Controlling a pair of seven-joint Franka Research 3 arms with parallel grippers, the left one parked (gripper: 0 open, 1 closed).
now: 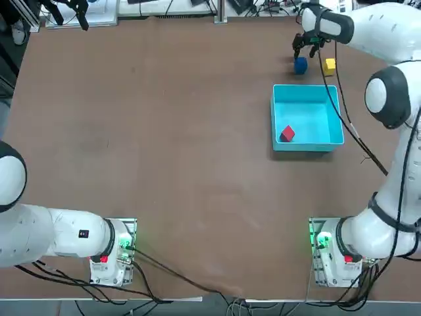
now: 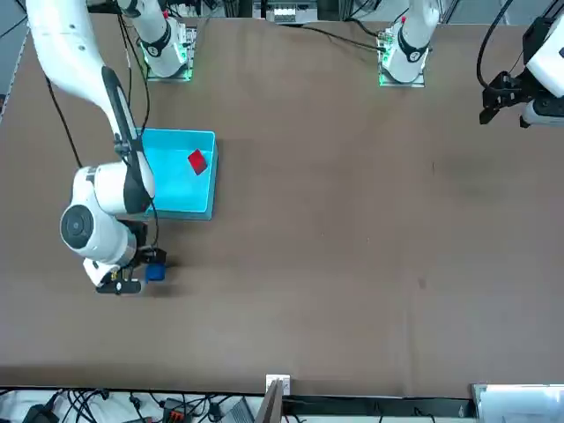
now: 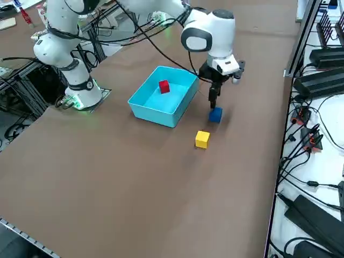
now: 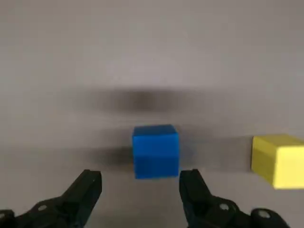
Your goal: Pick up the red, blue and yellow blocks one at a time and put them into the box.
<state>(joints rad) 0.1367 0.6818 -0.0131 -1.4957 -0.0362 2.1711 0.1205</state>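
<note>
The blue block and the yellow block sit side by side on the table just beyond the far wall of the cyan box. The red block lies inside the box near its front left corner. My right gripper hangs open just above the blue block, pointing down. In the wrist view its two dark fingertips stand wider than the blue block and hold nothing. The yellow block is off to one side. The arm hides the yellow block in the front view.
The table's far edge, with cables and equipment, lies just beyond the two blocks. In the right side view, a metal rail and cables run along the table's edge close to the gripper. Brown tabletop stretches left of the box.
</note>
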